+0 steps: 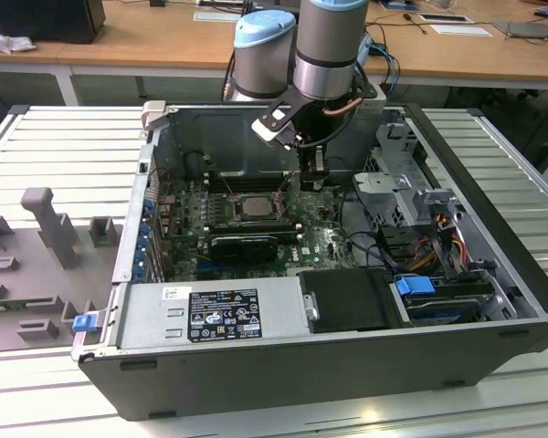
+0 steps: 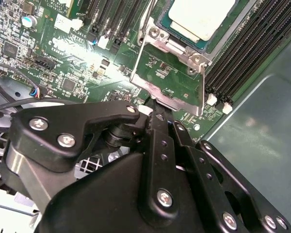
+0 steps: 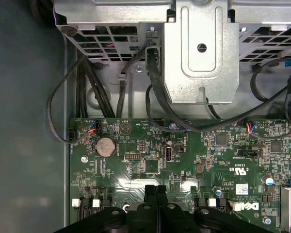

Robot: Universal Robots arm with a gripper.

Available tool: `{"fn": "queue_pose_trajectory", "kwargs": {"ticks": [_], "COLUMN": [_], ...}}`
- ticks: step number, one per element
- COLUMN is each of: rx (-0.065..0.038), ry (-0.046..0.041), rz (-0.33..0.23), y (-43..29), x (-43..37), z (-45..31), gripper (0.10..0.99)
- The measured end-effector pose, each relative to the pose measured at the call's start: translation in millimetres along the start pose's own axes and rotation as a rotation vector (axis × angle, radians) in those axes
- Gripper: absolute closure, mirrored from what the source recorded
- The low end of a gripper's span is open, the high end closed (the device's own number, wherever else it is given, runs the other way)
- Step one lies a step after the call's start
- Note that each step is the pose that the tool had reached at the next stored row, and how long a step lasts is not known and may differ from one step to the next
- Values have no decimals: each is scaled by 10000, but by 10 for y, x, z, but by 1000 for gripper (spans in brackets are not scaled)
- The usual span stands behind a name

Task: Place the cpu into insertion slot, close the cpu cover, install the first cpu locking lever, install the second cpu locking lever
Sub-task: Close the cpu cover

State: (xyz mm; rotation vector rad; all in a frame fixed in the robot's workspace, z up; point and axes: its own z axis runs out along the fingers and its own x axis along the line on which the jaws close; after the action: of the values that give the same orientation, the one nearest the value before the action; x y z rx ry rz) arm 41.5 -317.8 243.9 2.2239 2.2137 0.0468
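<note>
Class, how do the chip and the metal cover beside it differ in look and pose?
The chip is a solid pale plate; the cover is a frame with an open window. The chip lies flat in its socket; the cover stands swung open. Both are silvery metal.

The small square cpu [image 2: 201, 17] has a pale silvery metal top with a dull satin finish. The thin silvery-grey metal cpu cover [image 2: 165, 94] is bare and brighter, catching light along its edges. The black gripper [image 2: 154, 108] looks matt and smooth (its screw heads are shiny steel). The green circuit board [image 3: 194, 160] is glossy, with a white patch of glare. The pale sheet-metal drive cage [image 3: 201, 63] is bare and smooth; the dark case floor [image 3: 24, 121] is matt painted metal. The black cables [image 3: 48, 109] look rubbery. In the exterior view the long desk [image 1: 146, 41] is pale wood with a smooth top
</note>
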Motion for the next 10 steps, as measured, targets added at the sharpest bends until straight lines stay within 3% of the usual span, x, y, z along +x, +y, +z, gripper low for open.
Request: {"fn": "queue_pose_trajectory", "kwargs": {"ticks": [10], "rx": [0], "ry": [0], "rz": [0], "y": [-42], "x": [0], "z": [-1], "gripper": [980]}}
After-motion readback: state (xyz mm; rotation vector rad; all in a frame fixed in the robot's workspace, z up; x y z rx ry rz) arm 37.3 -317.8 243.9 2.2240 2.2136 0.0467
